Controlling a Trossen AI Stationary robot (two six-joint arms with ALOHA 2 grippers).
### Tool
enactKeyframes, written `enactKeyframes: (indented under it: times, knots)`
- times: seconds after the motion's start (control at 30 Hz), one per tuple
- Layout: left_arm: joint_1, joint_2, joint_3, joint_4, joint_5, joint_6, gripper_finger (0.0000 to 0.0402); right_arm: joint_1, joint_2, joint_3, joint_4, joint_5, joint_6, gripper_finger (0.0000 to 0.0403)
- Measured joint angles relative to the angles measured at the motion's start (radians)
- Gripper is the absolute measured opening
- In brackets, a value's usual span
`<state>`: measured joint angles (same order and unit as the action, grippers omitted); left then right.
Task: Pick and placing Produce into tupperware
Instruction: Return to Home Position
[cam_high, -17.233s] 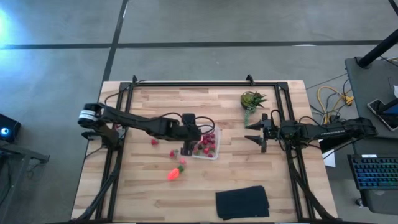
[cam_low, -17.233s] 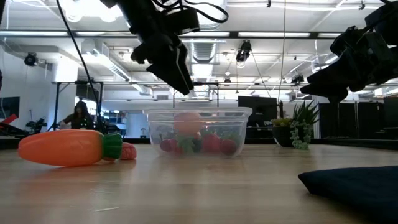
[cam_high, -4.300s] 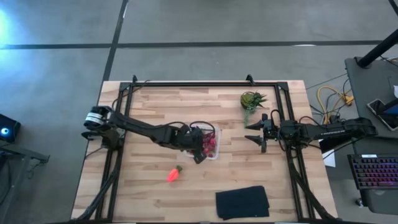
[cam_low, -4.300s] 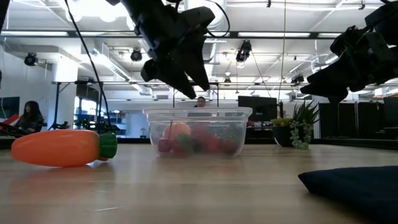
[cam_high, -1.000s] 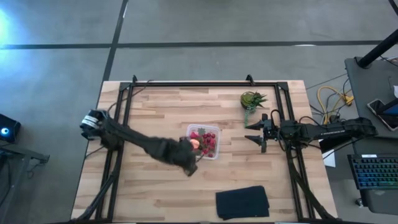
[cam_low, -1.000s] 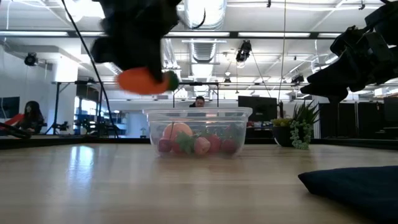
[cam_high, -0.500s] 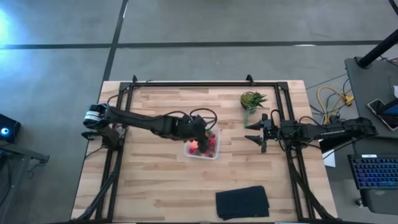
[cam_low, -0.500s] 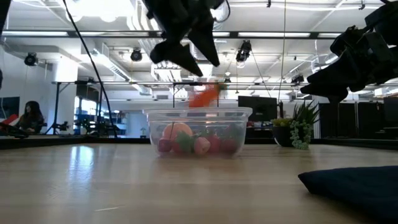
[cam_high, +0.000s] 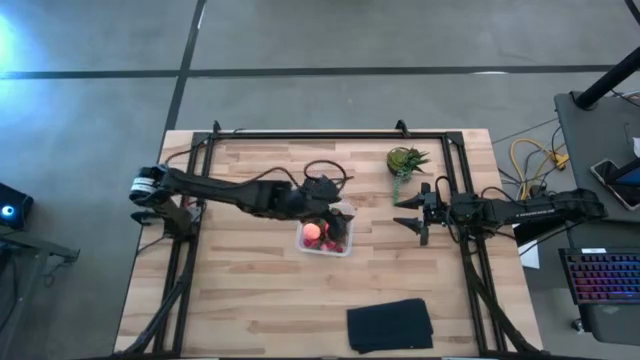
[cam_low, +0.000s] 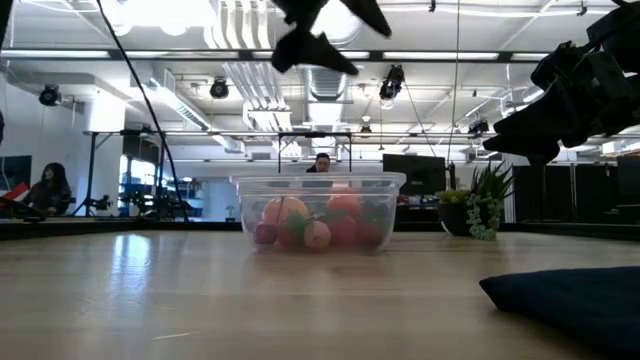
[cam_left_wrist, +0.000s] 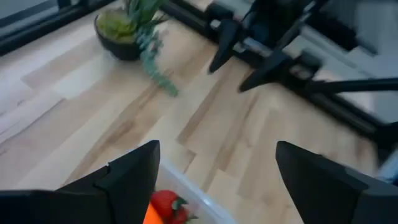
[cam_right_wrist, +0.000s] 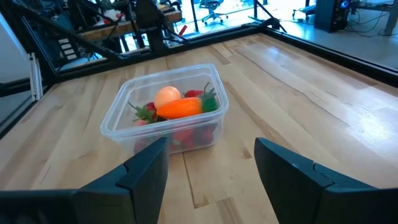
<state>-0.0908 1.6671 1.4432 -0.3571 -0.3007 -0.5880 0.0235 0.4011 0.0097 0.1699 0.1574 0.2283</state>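
Note:
The clear tupperware (cam_high: 301, 243) stands mid-table on its base. Inside lie the orange carrot (cam_right_wrist: 180, 107), the pink-orange round fruit (cam_right_wrist: 166, 94) and red berries (cam_low: 345, 232). My left gripper (cam_high: 338, 206) is open and empty, raised well above the tupperware's far rim; the low view shows it high up (cam_low: 330, 30). Its wrist view looks past the open fingers (cam_left_wrist: 217, 168) at a berry (cam_left_wrist: 165, 202) and the table beyond. My right gripper (cam_high: 408, 220) waits open near the table's right side, level, facing the tupperware (cam_right_wrist: 118, 118).
A spiky green potted plant (cam_high: 405, 160) stands toward the far right, close to the right gripper. A black folded cloth (cam_high: 390, 325) lies at the near edge, right of centre. Bare wood lies left of and nearer than the tupperware. People sit in the room behind the table.
My left gripper carried the carrot up from the table's near-left side of the tupperware, swung over it and let go. The carrot dropped into the tupperware and now lies on the other produce. The gripper then rose and drew toward the far edge.

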Motion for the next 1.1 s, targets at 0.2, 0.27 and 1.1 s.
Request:
enactKeyframes:
  times: [0.2, 0.27, 1.1]
  knots:
    - [-0.016, -0.145, -0.006, 0.004, 0.033, -0.038, 0.0306, 0.0, 0.0, 0.0, 0.0, 0.0, 0.0, 0.0228]
    - [-0.029, -0.204, -0.021, 0.0, 0.09, 0.043, 0.0306, 0.0, 0.0, 0.0, 0.0, 0.0, 0.0, 0.0228]
    - [0.01, -0.839, -0.685, 0.231, 0.137, 0.251, 0.0306, 0.0, 0.0, 0.0, 0.0, 0.0, 0.0, 0.0228]
